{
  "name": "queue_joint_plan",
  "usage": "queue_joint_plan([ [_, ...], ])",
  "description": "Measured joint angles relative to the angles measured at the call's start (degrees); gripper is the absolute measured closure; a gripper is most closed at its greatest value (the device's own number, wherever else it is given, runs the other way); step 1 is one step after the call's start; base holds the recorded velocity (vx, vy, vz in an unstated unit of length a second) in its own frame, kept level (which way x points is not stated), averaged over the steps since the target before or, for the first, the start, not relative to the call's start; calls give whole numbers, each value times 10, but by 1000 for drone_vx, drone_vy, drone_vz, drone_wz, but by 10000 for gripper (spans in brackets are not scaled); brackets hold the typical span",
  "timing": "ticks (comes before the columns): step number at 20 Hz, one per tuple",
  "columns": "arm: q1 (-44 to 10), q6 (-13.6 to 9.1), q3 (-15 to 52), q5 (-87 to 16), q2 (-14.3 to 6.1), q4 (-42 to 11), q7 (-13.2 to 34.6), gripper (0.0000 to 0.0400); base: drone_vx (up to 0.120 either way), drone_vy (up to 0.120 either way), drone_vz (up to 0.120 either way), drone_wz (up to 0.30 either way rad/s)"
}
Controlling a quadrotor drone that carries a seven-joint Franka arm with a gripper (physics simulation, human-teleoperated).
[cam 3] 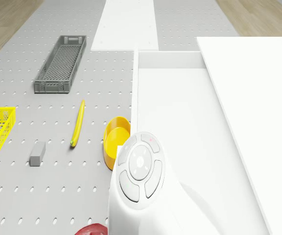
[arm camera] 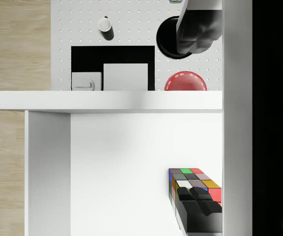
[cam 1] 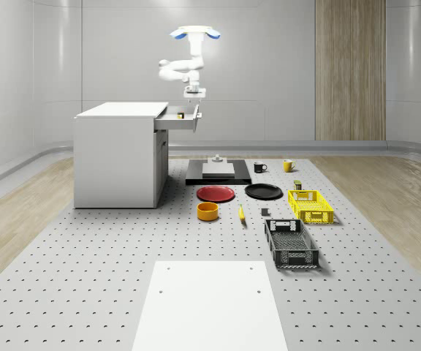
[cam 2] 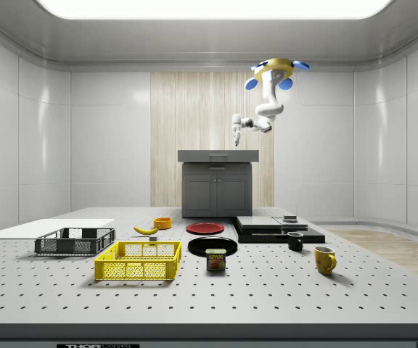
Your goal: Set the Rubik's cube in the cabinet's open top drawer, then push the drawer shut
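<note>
The Rubik's cube [arm camera: 194, 180] lies on the floor of the cabinet's open top drawer [arm camera: 122, 162], away from the side walls. It shows as a small coloured block [cam 1: 180, 115] inside the pulled-out drawer [cam 1: 178, 121] in the whole-scene view. My gripper [arm camera: 198, 118] hangs open just above the drawer, holding nothing, and one dark finger [arm camera: 200, 214] overlaps the cube in the wrist view. The drone [cam 1: 194, 34] hovers above the drawer front, its arm bent down so the gripper [cam 1: 194, 93] points into the drawer. The side view has the gripper [cam 2: 236, 141] just over the cabinet [cam 2: 217, 185].
Below the drawer front lie a red plate [cam 1: 215, 193], a black plate [cam 1: 263, 191], a yellow bowl [cam 1: 207, 210] and a banana [cam 1: 241, 213]. A yellow crate [cam 1: 310, 205], a grey crate [cam 1: 290, 243], two mugs and a black platform [cam 1: 218, 172] stand further out.
</note>
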Motion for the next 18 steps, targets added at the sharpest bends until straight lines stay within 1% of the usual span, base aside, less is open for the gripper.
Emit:
queue_joint_plan([
  [14,4,-7,-1,-3,7,-1,-3,0,0,120,0,0],
  [15,3,-12,1,-7,3,0,-3,0,0,120,0,0],
  [16,-19,-51,12,-33,-22,-8,20,0,0,120,0,0],
  [17,-76,-120,21,-56,-43,-14,81,0,0,120,0,0],
  [18,-138,-195,28,-58,-56,-5,154,0,0,120,-40,0],
])
